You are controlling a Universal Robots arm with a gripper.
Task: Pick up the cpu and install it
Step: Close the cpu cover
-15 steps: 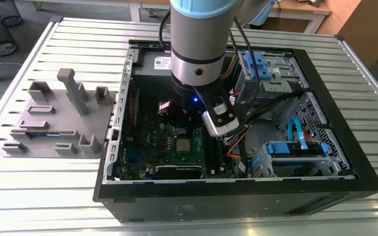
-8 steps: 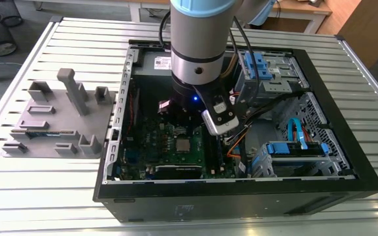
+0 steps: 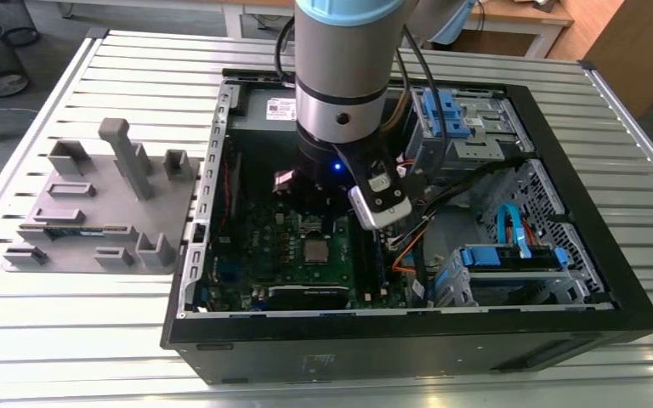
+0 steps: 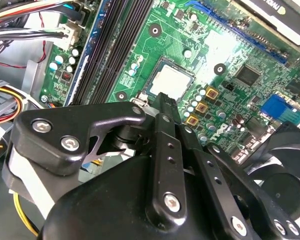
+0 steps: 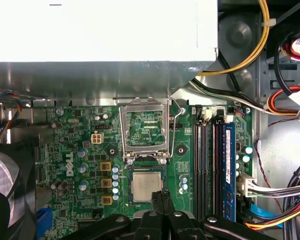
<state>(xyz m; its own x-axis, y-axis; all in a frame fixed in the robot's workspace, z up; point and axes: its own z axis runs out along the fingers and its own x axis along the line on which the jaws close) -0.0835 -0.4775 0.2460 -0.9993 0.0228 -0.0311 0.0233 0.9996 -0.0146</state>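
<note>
cpu [image 5: 146, 186]: lying flat, silvery top up, inside its socket on the green motherboard [image 5: 75, 150], its edges sitting square within the socket walls, apparently so the contacts are lining up. Socket retention frame [image 5: 142, 132]: standing flipped open beside the chip, lever raised, leaving the chip uncovered and unclamped. Memory slots [image 5: 210, 165]: running alongside the socket, apart from it. Computer case [image 3: 417, 327]: lying open on its side on the slatted tabletop [image 3: 77, 323], giving access from above. Grey fixture tray [image 3: 88, 212]: sitting just beside the case on the exterior view's left.

hand [image 5: 163, 197]: fingers pressing together, clenched on nothing, tips hovering at the chip's near edge; whether they are touching it is not clear. In the second wrist view the hand [image 4: 165, 100] is pointing down at the cpu [image 4: 171, 82]. Arm [image 3: 343, 85]: reaching straight down into the case, wrist vertical over the board
</note>
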